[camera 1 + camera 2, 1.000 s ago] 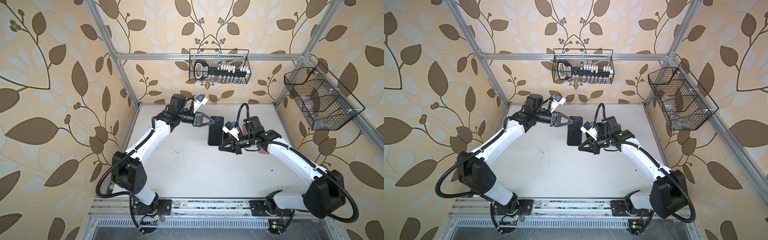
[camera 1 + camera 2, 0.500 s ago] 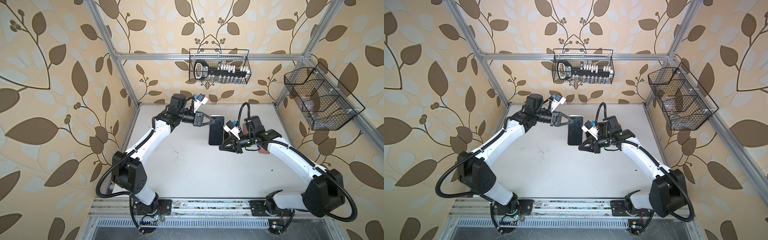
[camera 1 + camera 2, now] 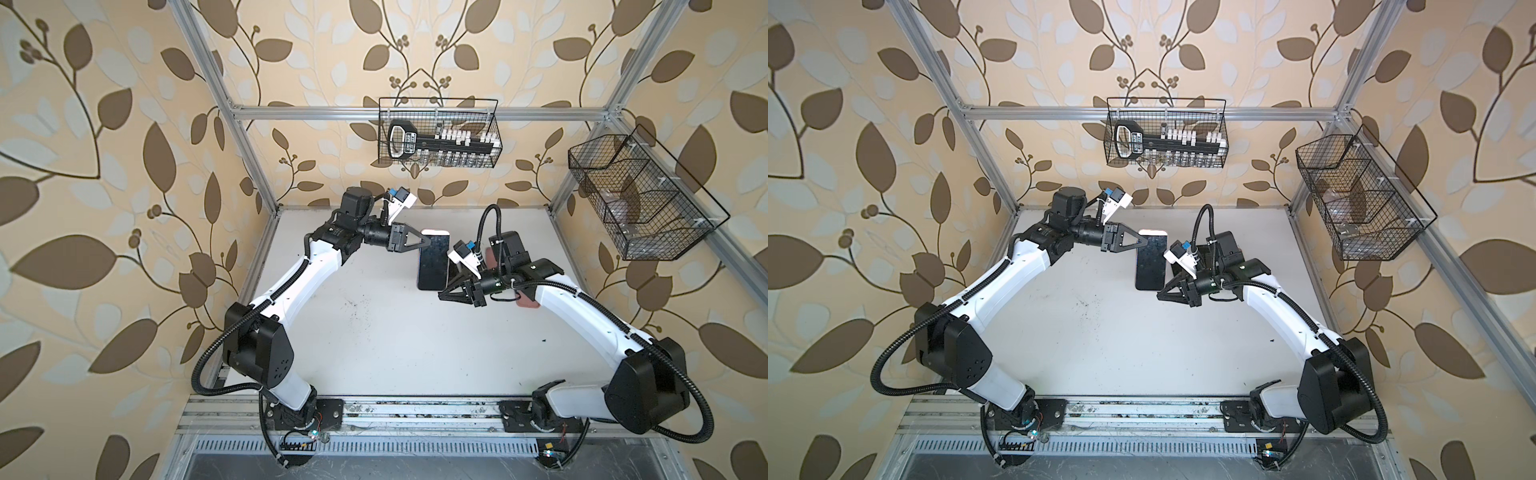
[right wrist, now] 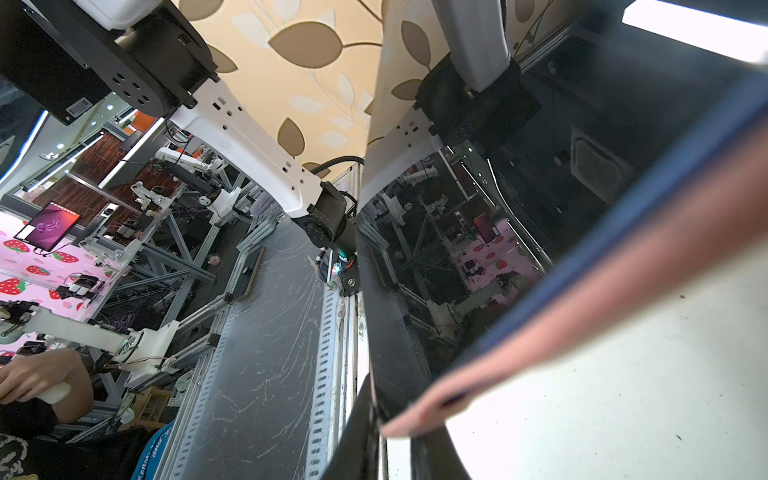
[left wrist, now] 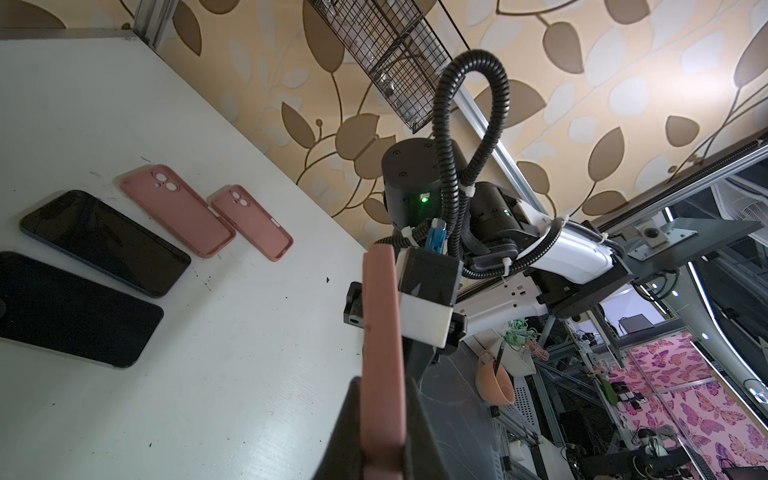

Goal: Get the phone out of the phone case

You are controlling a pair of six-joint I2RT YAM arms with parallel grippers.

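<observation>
The phone (image 3: 433, 262) (image 3: 1151, 264), dark screen up, sits in a pink phone case and hangs above the table in both top views. My left gripper (image 3: 422, 245) (image 3: 1139, 245) is shut on its far left edge. In the left wrist view the phone case (image 5: 382, 353) runs edge-on between the jaws of the left gripper (image 5: 382, 436). My right gripper (image 3: 444, 293) (image 3: 1160, 294) is at the near right corner. In the right wrist view the case's pink corner (image 4: 582, 324) lies between the fingers of the right gripper (image 4: 395, 436), beside the phone's screen (image 4: 498, 208).
In the left wrist view, two bare dark phones (image 5: 104, 241) (image 5: 70, 309) and two empty pink cases (image 5: 178, 210) (image 5: 251, 222) lie on the white table (image 5: 208, 374). Wire baskets (image 3: 438, 137) (image 3: 640, 199) hang on the back and right walls.
The cased phone has tipped a little, so its pale far rim now shows. Both grippers stay at almost the same places on it.
</observation>
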